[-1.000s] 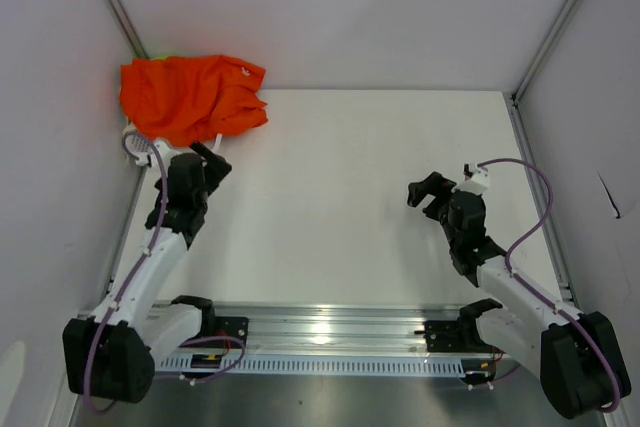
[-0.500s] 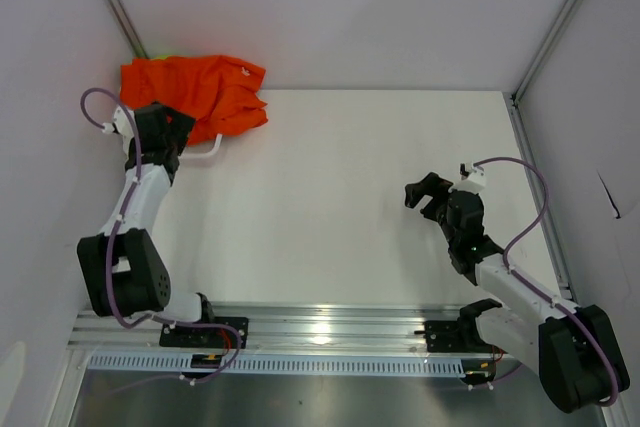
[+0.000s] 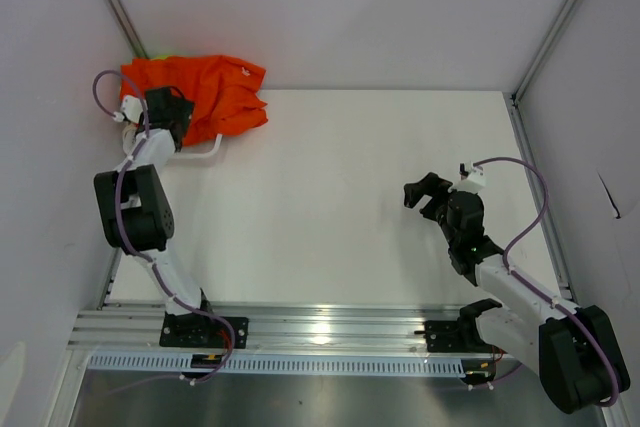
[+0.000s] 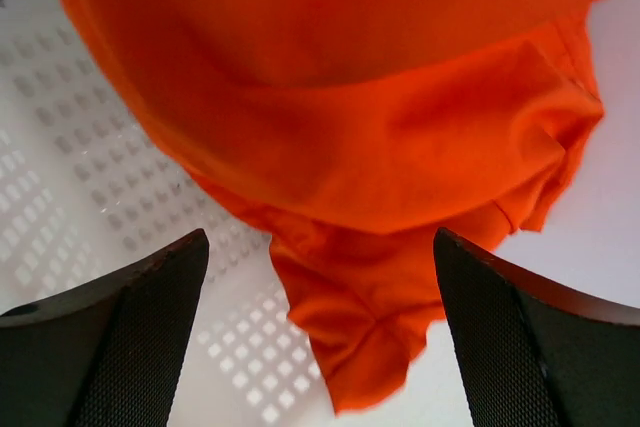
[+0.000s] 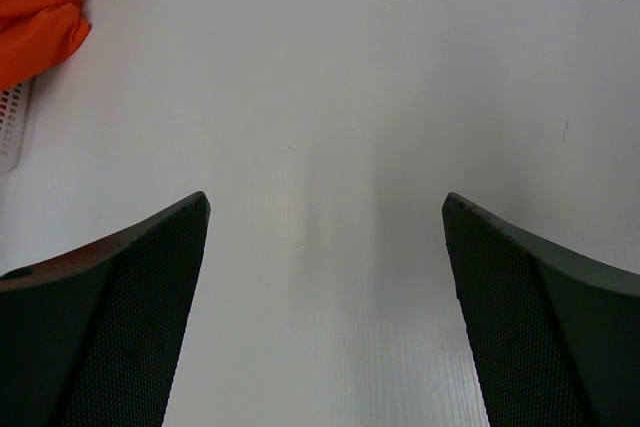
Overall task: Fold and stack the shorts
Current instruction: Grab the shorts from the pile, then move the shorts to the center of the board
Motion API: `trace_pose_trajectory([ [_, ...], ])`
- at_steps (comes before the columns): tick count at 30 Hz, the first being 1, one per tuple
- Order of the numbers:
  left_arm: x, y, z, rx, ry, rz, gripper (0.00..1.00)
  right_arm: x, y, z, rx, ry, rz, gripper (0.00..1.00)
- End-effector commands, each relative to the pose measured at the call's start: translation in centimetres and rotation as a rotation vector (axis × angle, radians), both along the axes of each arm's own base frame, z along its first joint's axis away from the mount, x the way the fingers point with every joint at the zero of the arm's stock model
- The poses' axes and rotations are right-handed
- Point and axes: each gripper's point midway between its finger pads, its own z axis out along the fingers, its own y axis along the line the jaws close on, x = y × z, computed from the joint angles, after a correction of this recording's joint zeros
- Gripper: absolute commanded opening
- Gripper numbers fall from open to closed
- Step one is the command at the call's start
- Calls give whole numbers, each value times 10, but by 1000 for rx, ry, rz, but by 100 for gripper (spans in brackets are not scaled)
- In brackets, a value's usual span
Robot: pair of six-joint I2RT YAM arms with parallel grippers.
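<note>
My left gripper (image 4: 320, 247) hangs wide open and empty over the orange shorts (image 4: 380, 147), heaped on the white mesh basket (image 4: 70, 167) at ten o'clock; my right gripper (image 5: 325, 212) gapes empty too. Pinching too deep could snag the mesh and drag it

Lab test cell: white panel walls (image 3: 350, 7), aluminium frame (image 3: 555, 22), mounting rail (image 3: 320, 327).

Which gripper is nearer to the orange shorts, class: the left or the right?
Left. The left gripper is right over the orange shorts in the far left corner, jaws open. The right gripper hangs over the table, well off to the right.
</note>
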Motion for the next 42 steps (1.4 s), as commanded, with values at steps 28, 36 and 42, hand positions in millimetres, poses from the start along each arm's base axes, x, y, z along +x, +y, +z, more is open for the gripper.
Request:
trace_pose_trajectory([
  [28,-4,-84,248,498,-655,-217,0,9,11,8,-3,-24,42,99],
  [36,-118,-212,352,558,-997,-531,0,9,10,12,-7,-36,41,99],
  [42,-202,-252,367,472,-1086,-644,0,5,2,20,-8,-62,6,100],
])
